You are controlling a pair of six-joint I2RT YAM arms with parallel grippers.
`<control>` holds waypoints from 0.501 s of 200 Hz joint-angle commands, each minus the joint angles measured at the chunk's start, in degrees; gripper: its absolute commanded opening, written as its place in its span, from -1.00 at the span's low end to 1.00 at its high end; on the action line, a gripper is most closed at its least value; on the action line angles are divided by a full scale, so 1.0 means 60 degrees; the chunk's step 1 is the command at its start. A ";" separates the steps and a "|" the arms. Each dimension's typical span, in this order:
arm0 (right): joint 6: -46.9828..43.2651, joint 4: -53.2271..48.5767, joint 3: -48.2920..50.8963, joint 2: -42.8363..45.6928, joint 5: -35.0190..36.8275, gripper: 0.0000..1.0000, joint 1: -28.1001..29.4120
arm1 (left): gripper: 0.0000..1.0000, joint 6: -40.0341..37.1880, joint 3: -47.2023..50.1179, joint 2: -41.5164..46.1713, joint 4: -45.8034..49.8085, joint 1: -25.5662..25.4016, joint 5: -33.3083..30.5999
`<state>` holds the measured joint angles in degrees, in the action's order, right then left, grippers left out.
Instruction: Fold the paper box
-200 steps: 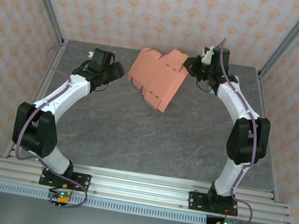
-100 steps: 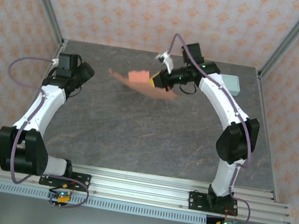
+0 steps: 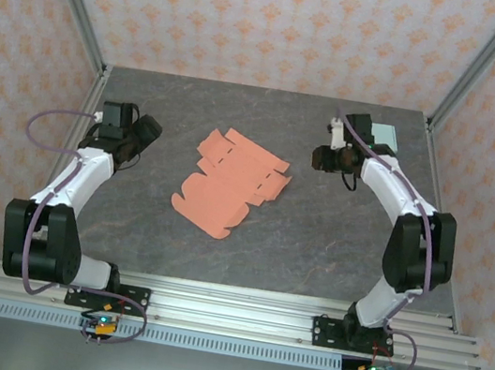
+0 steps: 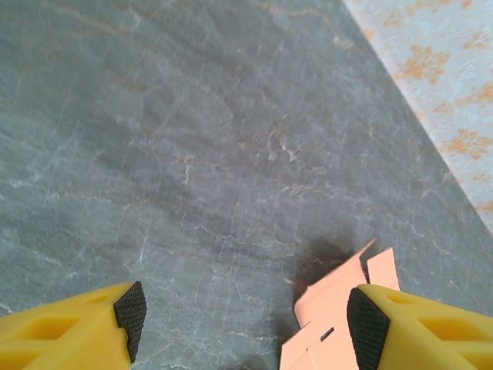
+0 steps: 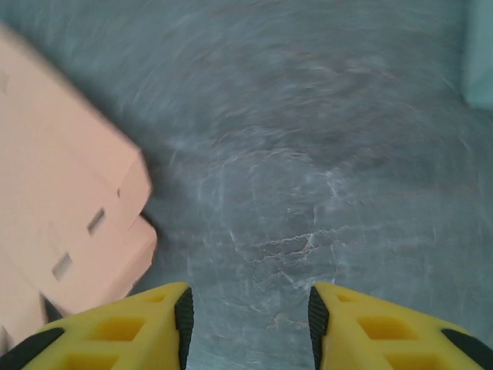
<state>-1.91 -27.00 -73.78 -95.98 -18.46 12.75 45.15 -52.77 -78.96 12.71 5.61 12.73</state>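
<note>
Paper box (image 3: pixel 228 185) lies flat, unfolded, mid-table (image 3: pixel 314 244), between both grippers and touching neither. Left gripper (image 3: pixel 149 129) gapes wide, empty. Right gripper (image 3: pixel 319 157) is partly open, empty too. Behind it sits a pale teal object (image 3: pixel 385 133).

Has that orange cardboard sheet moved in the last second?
Yes. The cardboard box blank has come away from the back edge of the table toward the middle, nearer the arm bases, and now lies flat.
</note>
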 commanded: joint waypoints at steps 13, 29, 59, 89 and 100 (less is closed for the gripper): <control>0.8055 0.1148 0.1635 0.0819 -0.0469 -0.08 0.0234 | 0.46 -0.0294 -0.0156 -0.0233 -0.0641 -0.0362 0.0395; 1.0094 0.2176 0.2569 0.1020 -0.1125 -0.06 0.0737 | 0.46 -0.0819 -0.0625 -0.0599 -0.0090 -0.0595 0.0392; 0.9872 0.1692 0.1888 0.0424 -0.0511 0.19 0.1827 | 0.46 -0.0903 -0.1036 -0.1475 0.0160 -0.0759 0.0713; 0.8994 0.1007 0.0617 -0.0906 -0.0631 0.15 0.1881 | 0.45 -0.0642 -0.1209 -0.2308 -0.0028 -0.0771 0.1390; 0.8849 0.0233 0.0141 -0.1271 -0.0258 0.11 0.1952 | 0.45 -0.0639 -0.1206 -0.2482 -0.0141 -0.0791 0.1587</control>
<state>51.66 -19.00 -67.59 -99.90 -22.90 24.36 41.54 -58.81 -91.90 12.12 1.13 18.33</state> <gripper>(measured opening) 0.571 0.724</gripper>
